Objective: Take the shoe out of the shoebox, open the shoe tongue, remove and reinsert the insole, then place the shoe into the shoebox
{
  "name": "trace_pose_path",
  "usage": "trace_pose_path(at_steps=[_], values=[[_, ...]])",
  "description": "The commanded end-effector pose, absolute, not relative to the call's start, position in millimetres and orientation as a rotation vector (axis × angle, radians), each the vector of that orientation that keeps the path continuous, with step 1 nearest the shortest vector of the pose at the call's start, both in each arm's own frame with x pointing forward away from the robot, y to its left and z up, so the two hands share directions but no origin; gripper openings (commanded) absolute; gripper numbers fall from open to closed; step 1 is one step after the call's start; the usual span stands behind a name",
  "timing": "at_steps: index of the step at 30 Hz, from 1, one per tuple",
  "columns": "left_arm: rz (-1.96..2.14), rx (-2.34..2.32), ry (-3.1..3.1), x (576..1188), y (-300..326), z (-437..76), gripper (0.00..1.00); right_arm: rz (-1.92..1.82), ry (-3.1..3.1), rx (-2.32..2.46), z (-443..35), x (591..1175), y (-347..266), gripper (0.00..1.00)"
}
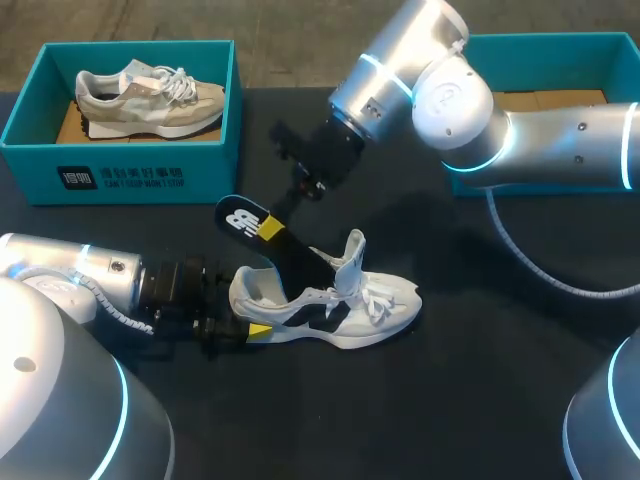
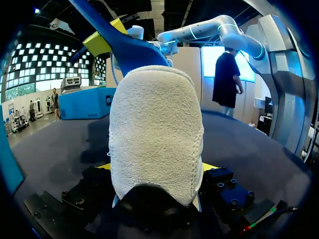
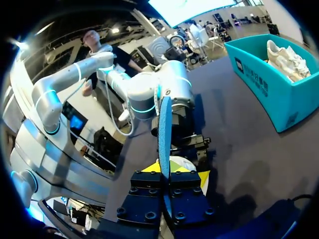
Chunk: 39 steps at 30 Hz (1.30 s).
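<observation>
Tabletop [image 1: 480,400]: two shoes [image 1: 340,305] [image 1: 150,100], two shoeboxes [image 1: 130,175] [image 1: 540,45], one insole [image 1: 245,218]

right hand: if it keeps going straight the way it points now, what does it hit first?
Likely the heel of the white shoe, which the left hand clamps. The insole in the right hand runs into that shoe. Depth unclear.

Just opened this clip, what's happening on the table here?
The left pincer grips the heel of a white shoe lying on the table. The right pincer pinches the dark insole near its heel end, with the front end down inside the shoe. Whether the insole is going in or coming out cannot be told. A beige shoe sits in the left shoebox; no shoe shows in the right shoebox.
</observation>
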State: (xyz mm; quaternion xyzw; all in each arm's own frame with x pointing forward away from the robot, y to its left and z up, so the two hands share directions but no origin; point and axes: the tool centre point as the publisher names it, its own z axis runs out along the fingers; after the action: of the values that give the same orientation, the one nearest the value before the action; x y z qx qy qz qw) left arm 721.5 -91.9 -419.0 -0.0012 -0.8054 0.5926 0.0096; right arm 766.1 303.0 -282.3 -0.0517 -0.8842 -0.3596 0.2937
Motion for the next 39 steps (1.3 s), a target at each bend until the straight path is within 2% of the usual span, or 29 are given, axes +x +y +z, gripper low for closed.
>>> trace_pose_path(at_steps=[1,26,39], values=[[1.849,-0.003,-2.516,719.4,-92.6,-424.6,0.00,-0.956,-2.356,-0.139,-281.5,765.9,304.0,0.00],[1.849,-0.003,-2.516,719.4,-92.6,-424.6,0.00,-0.956,-2.356,-0.139,-281.5,765.9,304.0,0.00],[1.849,-0.003,-2.516,719.4,-92.6,-424.6,0.00,-1.056,-2.316,-0.209,-231.3,773.3,293.5,0.00]])
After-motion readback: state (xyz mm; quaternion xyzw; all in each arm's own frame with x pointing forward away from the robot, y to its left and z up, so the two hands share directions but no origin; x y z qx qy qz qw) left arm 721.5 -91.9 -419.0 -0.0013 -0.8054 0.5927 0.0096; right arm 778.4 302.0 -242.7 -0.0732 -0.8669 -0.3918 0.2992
